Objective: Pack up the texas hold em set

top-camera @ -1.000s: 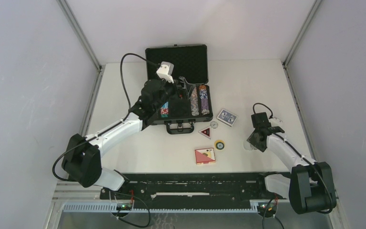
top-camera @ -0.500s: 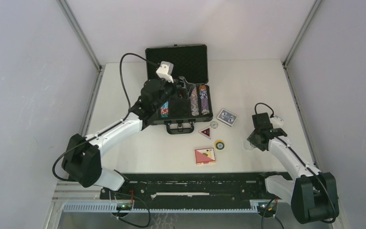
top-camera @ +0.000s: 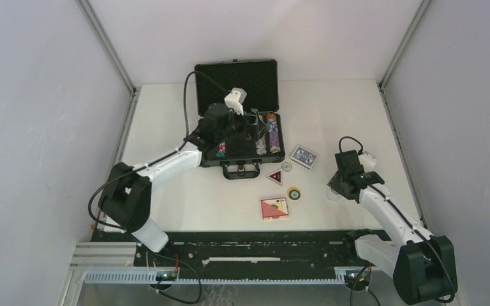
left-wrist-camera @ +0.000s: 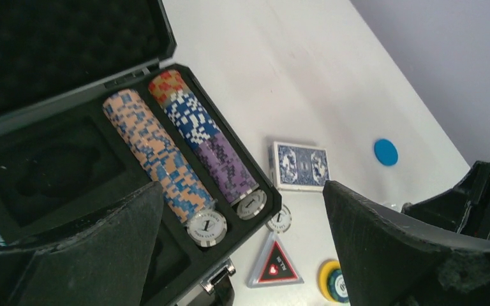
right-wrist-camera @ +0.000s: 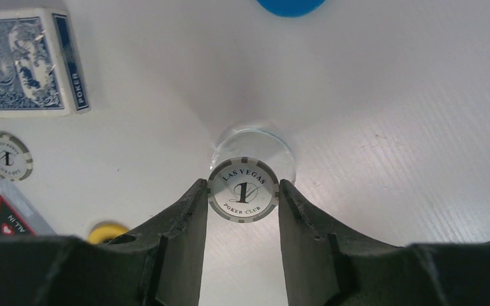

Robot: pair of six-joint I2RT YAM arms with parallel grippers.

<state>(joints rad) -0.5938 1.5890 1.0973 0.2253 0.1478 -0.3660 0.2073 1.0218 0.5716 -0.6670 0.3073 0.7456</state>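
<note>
**Right gripper clamped on a chip, left gripper spread over the case**

We saw the black briefcase (top-camera: 255, 80) lying open at the table's 12 o'clock. Two rows of poker chips (left-wrist-camera: 159, 162) sat along its 3 o'clock side. The left gripper (left-wrist-camera: 239, 191) hovered above them, fingers far apart and holding nothing. Toward 4 o'clock the right gripper (right-wrist-camera: 242, 185) pinched a white Las Vegas chip (right-wrist-camera: 242, 196) by its edges, with a clear round disc (right-wrist-camera: 258, 141) showing just behind it. The blue card deck (top-camera: 304, 156) lay at the case's 4 o'clock and the red card deck (top-camera: 274, 208) at its 6 o'clock. The triangular button (top-camera: 274, 177) lay between case and red deck, and the yellow round button (top-camera: 294, 193) was nearby.
</note>
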